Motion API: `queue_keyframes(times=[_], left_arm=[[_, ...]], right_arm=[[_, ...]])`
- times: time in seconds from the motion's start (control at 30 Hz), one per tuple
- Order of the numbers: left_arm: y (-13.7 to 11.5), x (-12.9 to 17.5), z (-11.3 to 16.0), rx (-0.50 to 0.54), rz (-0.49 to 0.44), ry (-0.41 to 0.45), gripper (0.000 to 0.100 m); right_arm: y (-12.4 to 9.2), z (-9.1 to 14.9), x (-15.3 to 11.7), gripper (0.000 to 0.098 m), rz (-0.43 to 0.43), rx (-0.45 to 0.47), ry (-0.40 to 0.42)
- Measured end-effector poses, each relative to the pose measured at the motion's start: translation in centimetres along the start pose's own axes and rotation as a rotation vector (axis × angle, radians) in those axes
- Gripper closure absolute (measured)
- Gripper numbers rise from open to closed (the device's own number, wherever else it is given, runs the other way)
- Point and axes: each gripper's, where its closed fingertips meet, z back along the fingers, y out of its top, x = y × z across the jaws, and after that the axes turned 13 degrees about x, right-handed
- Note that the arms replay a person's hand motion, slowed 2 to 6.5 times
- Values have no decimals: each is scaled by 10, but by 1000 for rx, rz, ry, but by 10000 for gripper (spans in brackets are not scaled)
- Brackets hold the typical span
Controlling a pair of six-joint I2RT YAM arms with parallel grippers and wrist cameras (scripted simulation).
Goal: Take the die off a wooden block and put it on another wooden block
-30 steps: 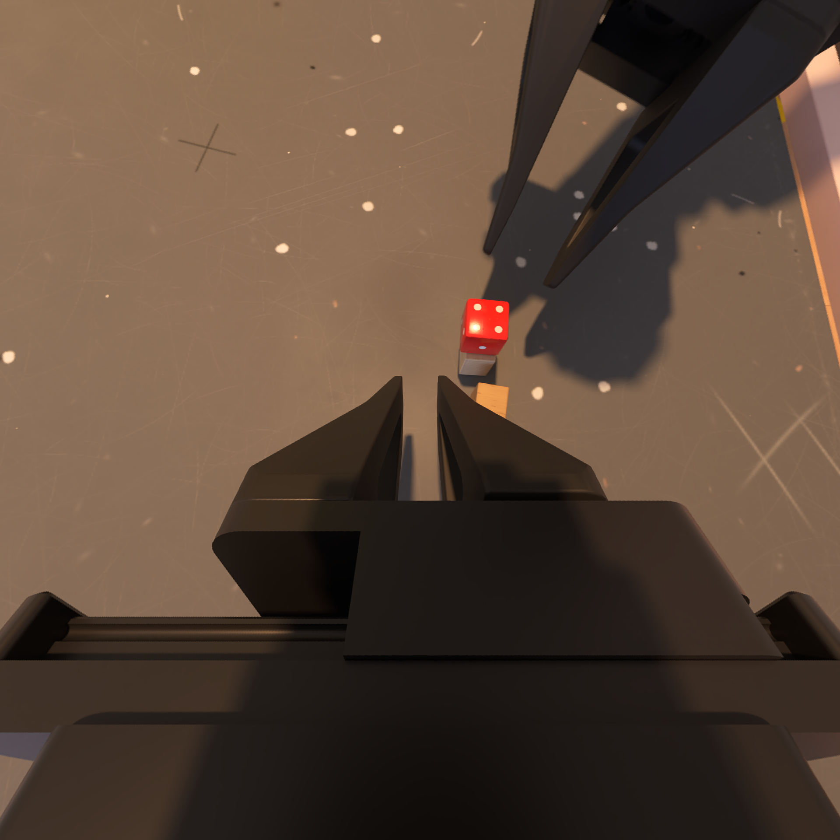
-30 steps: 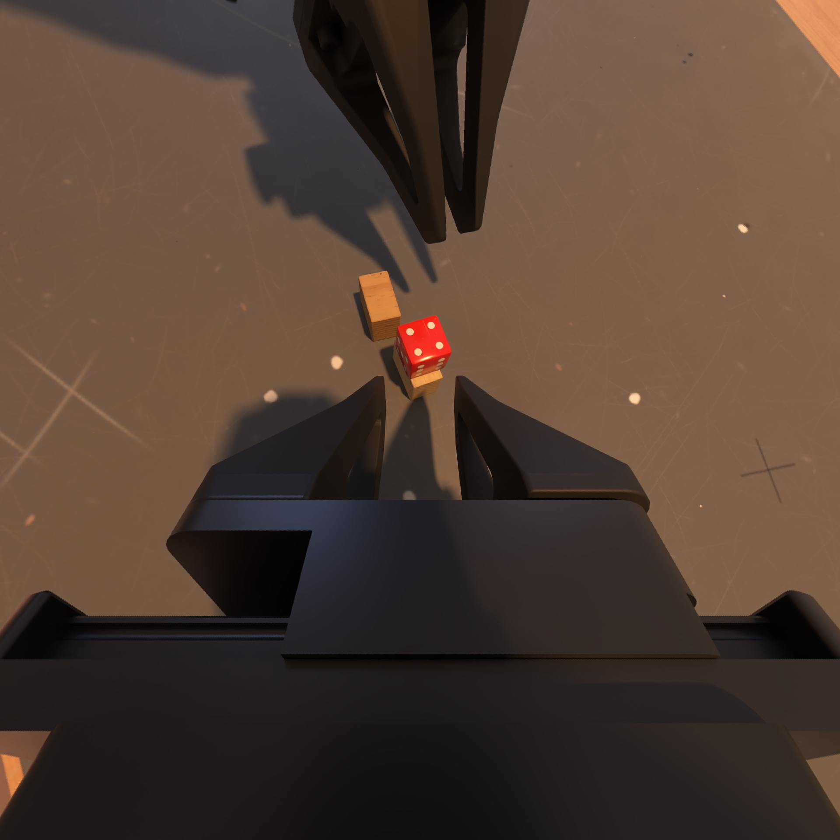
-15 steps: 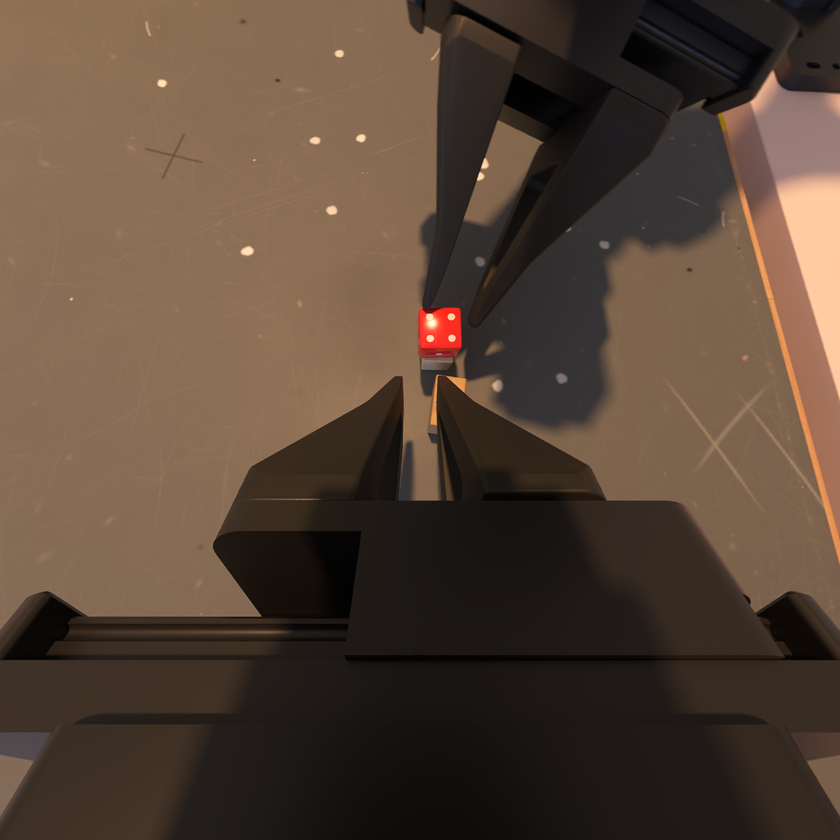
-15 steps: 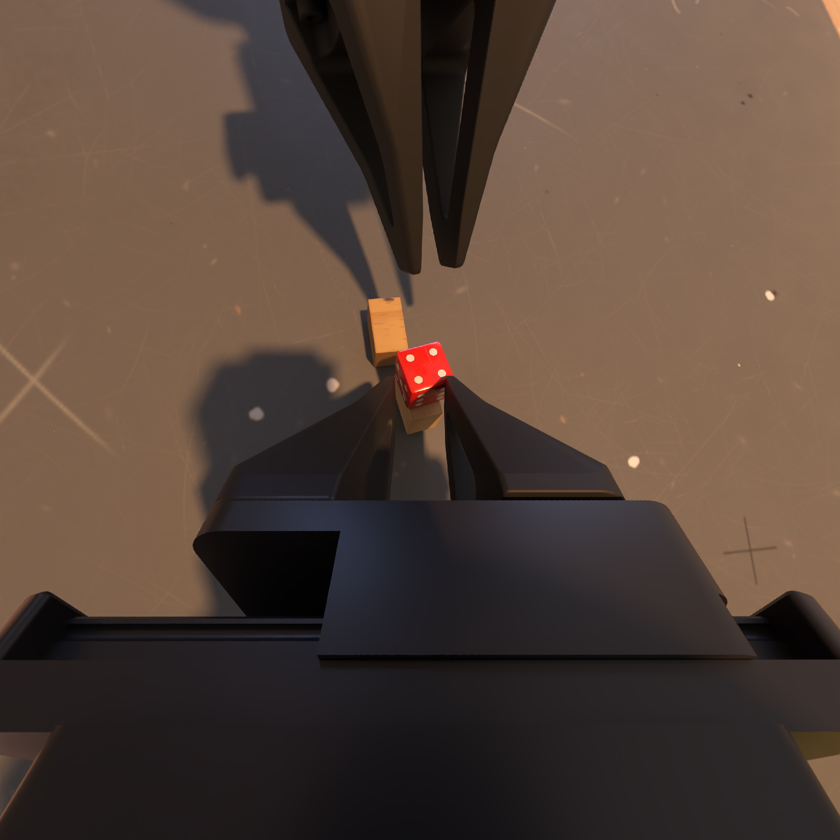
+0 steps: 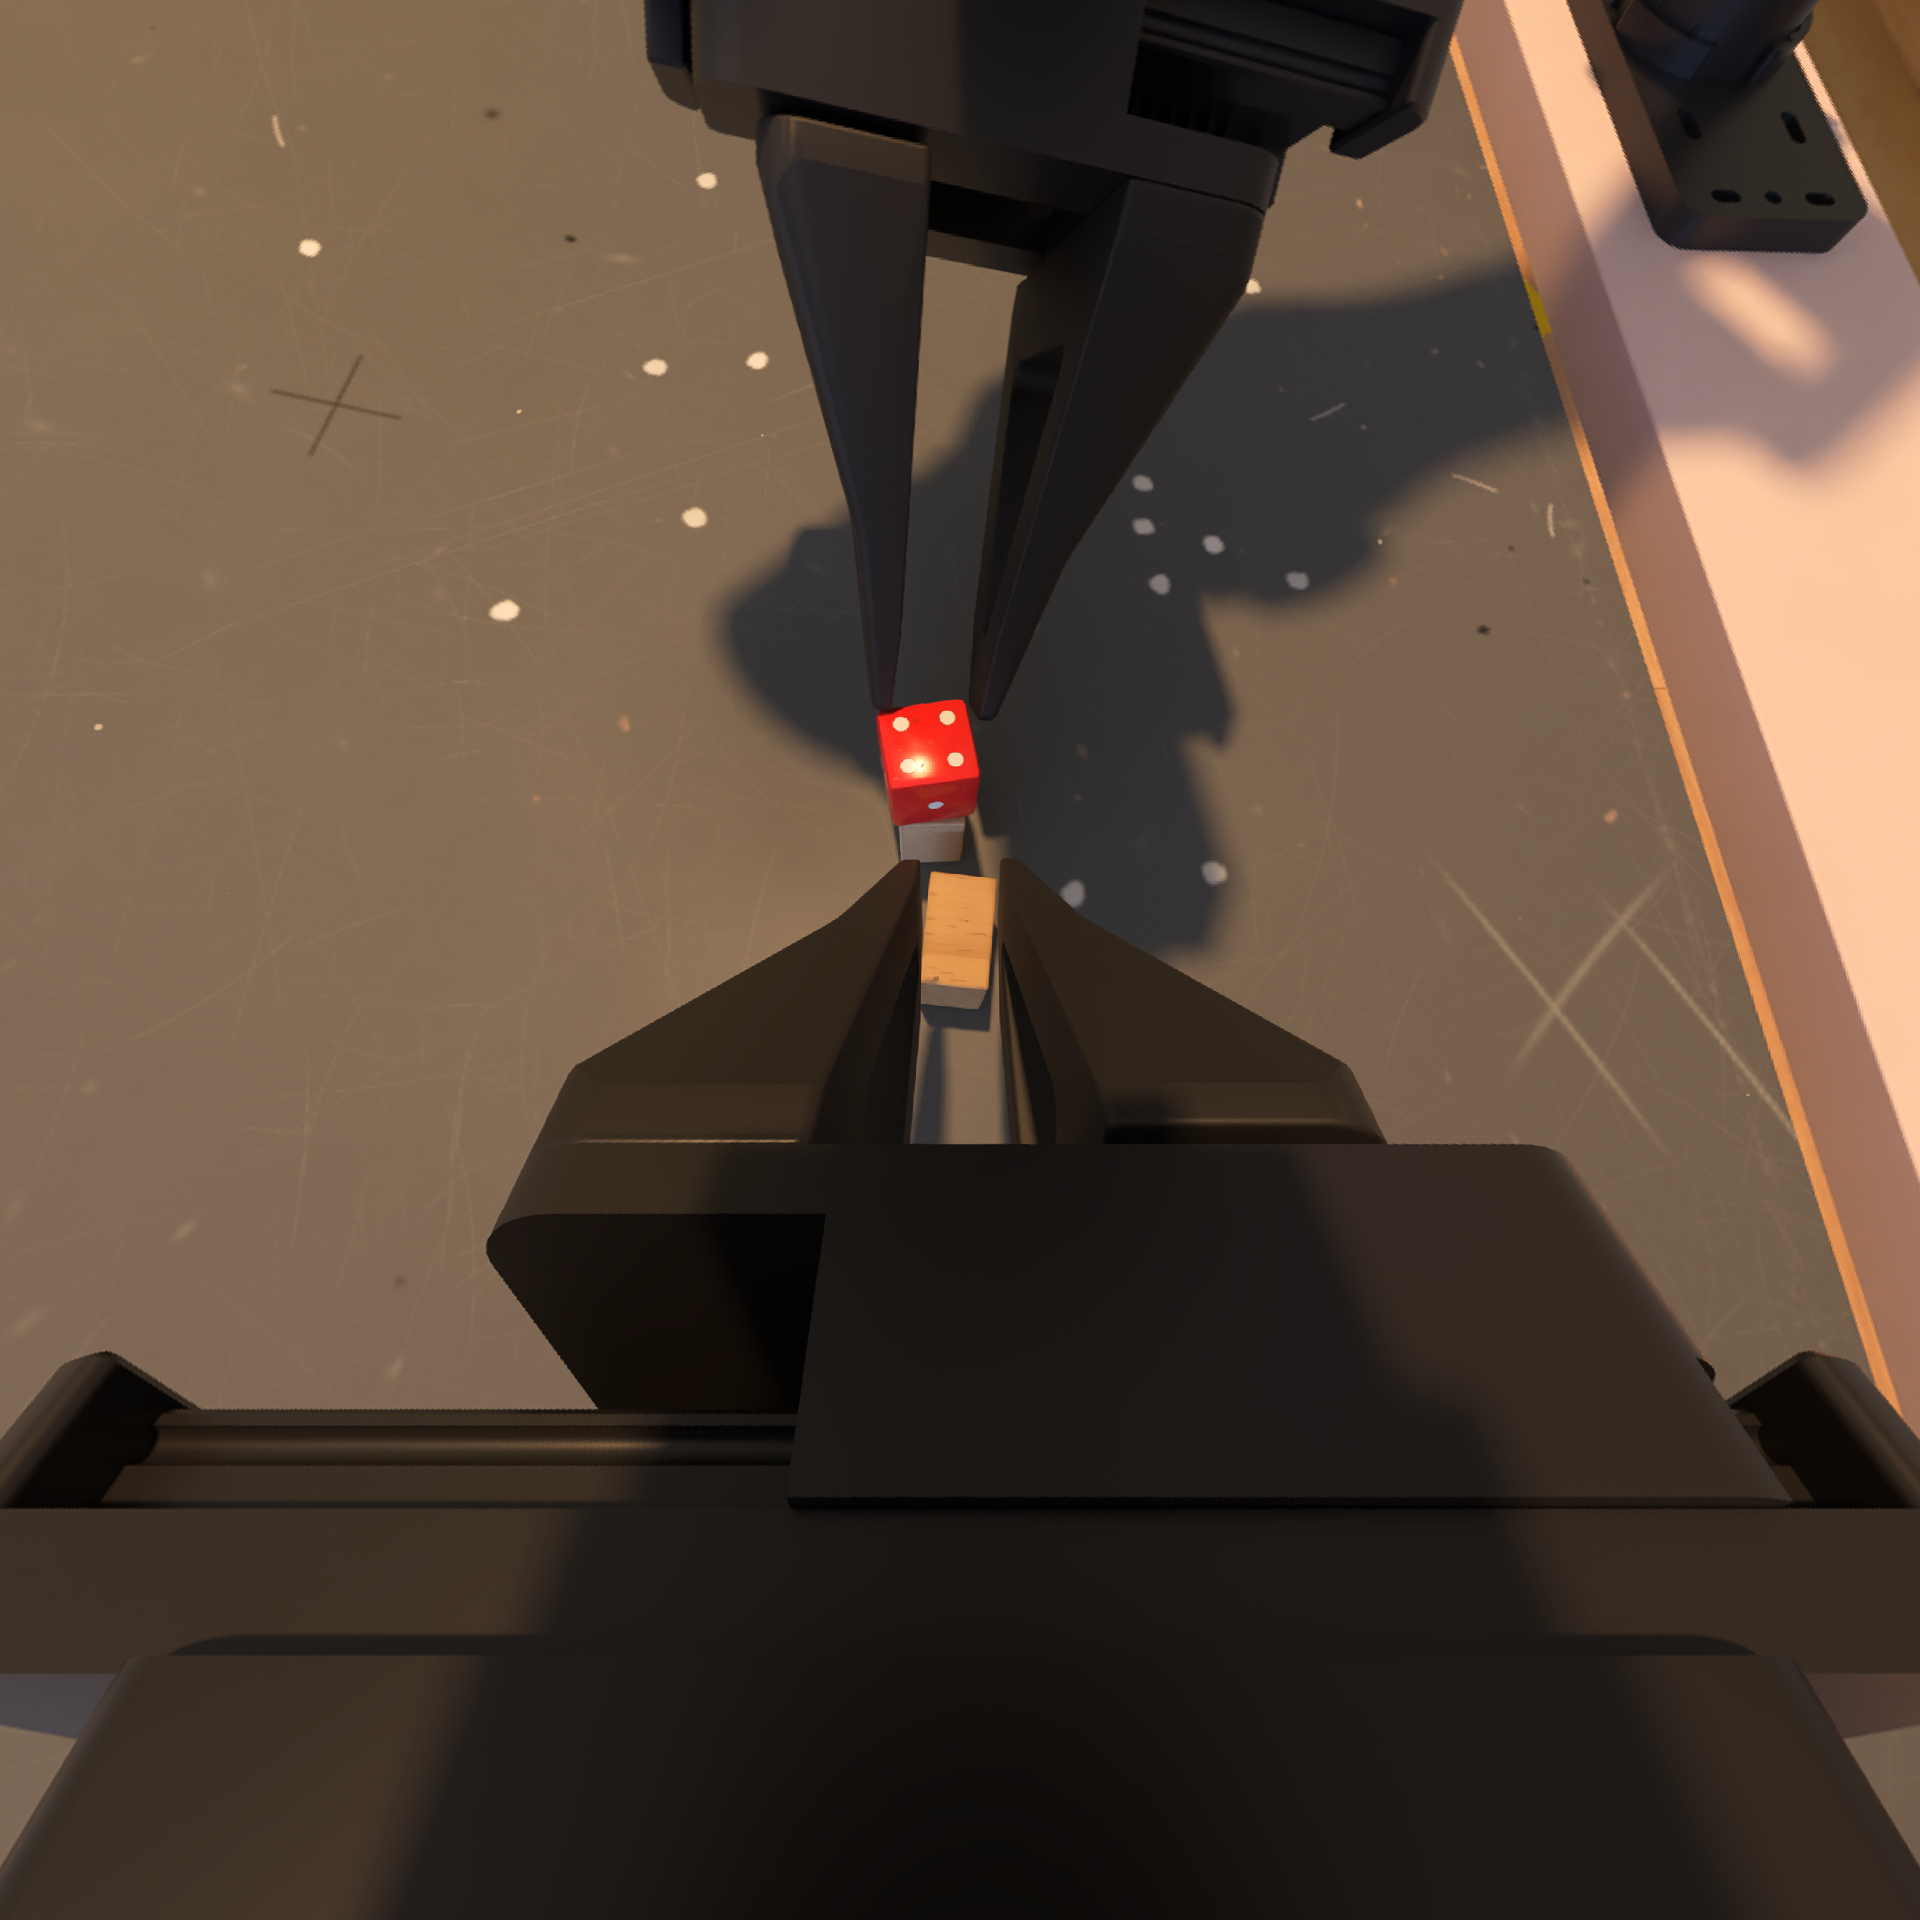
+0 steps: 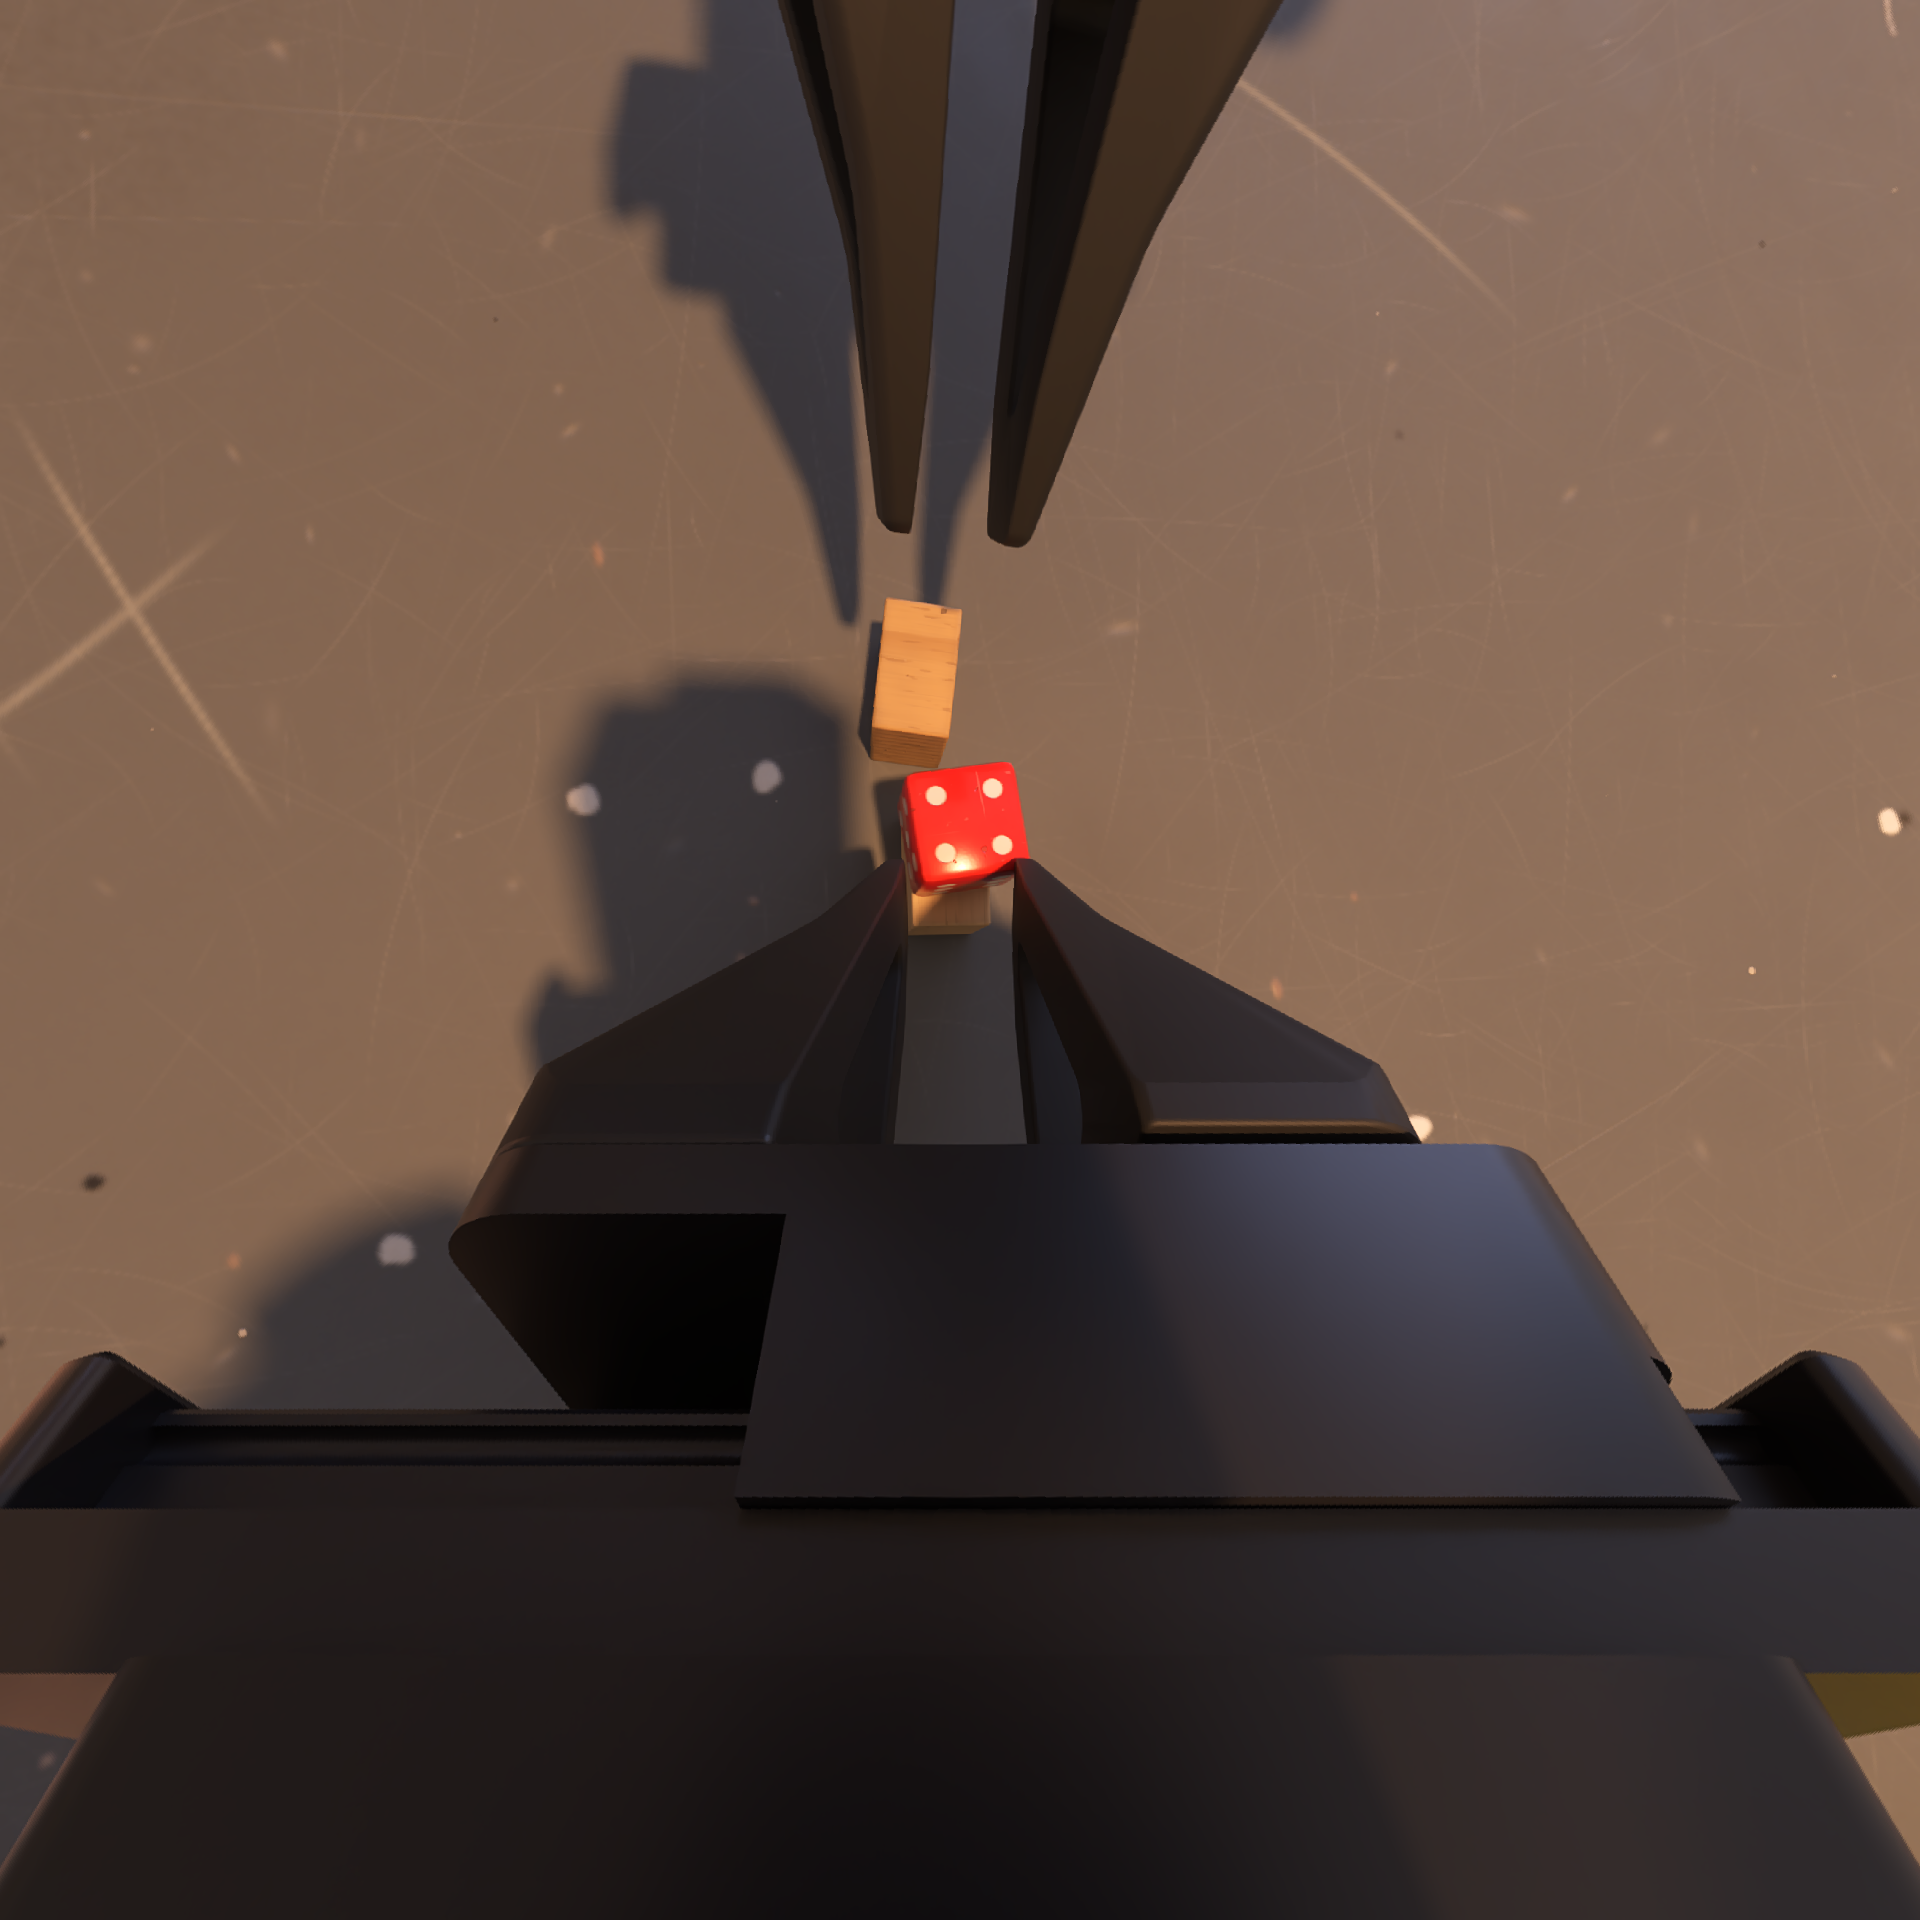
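A red die [image 6: 961, 826] with white pips sits on a small pale wooden block [image 6: 948, 914]; it also shows in the left wrist view [image 5: 928, 758] on that block [image 5: 932, 840]. My right gripper [image 6: 958, 862] has its fingertips just at the die's near edge, and the die still rests on the block. A second, tan wooden block [image 6: 914, 675] lies flat on the mat just beyond it. My left gripper [image 5: 958, 868] hangs above this tan block [image 5: 956, 935], empty, jaws only narrowly apart. Both grippers face each other, tips close.
The blocks lie on a dark scratched mat [image 5: 416, 727] with white specks. In the left wrist view the mat's right edge meets a wooden strip and a pale surface [image 5: 1766, 520], where a black bracket [image 5: 1756, 156] stands.
My right gripper came down to the die and narrowed its jaws somewhat. The left gripper moved in until the tan block lay between its fingertips in its view.
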Motion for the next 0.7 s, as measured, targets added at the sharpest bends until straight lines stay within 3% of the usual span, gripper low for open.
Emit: queue_keyframes(times=[0.2,0.33,0.47,0.6,0.7], left_arm=[[4,5,0,27,4,-12,877],[9,9,3,66,38,-30,876],[13,10,6,99,71,-43,877],[15,10,7,109,64,-47,877],[16,12,8,104,38,-51,877]], right_arm=[[6,3,1,749,-24,10,4],[24,8,4,735,-30,82,-48],[44,10,-1,739,18,153,-106],[53,5,-8,751,36,170,-166],[55,0,-10,745,-5,165,-199]])
